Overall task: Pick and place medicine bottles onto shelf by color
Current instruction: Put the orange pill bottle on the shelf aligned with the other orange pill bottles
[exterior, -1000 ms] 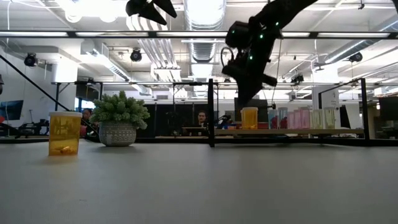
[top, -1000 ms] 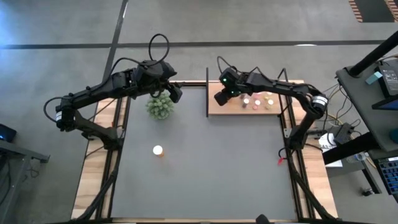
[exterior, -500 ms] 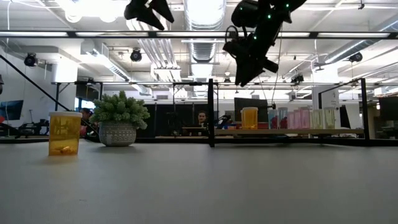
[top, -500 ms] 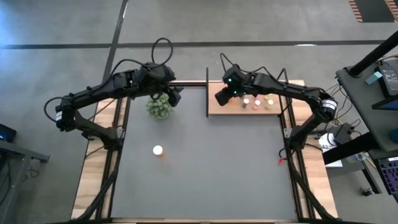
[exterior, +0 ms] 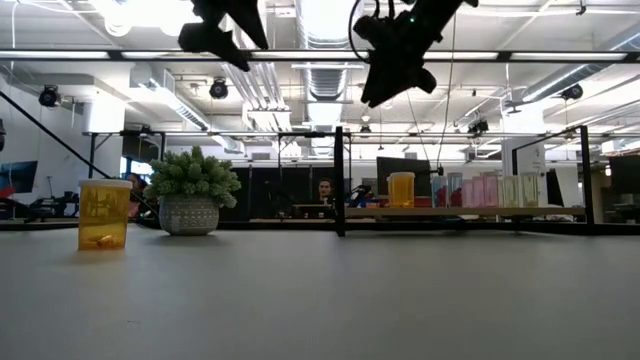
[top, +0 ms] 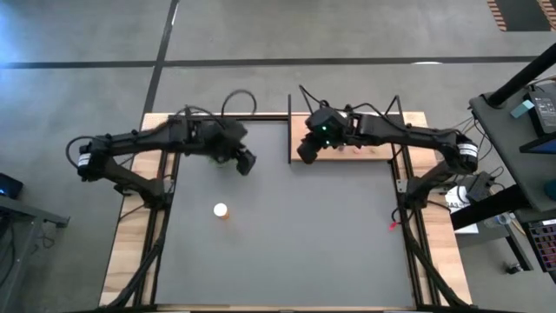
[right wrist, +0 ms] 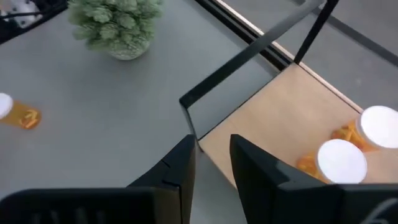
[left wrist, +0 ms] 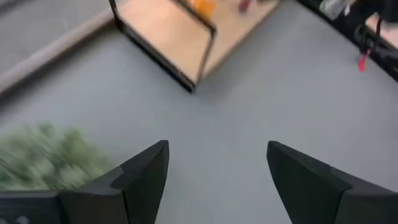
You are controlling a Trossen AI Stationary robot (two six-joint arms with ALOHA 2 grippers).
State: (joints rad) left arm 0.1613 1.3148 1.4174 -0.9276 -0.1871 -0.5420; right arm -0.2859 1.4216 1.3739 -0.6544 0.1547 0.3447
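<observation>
- The shelf is showing pale, matt wood, edged by thin black metal rods.
- The tabletop is lying smooth, grey and matt.
- An orange bottle is glowing as translucent plastic (its cap looking white and smooth).
- The plant is looking fuzzy, sitting in a rough, speckled pot.
- The left gripper's fingers are appearing as matt black plastic.

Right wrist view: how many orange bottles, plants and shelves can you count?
Orange medicine bottles: 3
Potted plant: 1
Shelf: 1
Total: 5
</observation>
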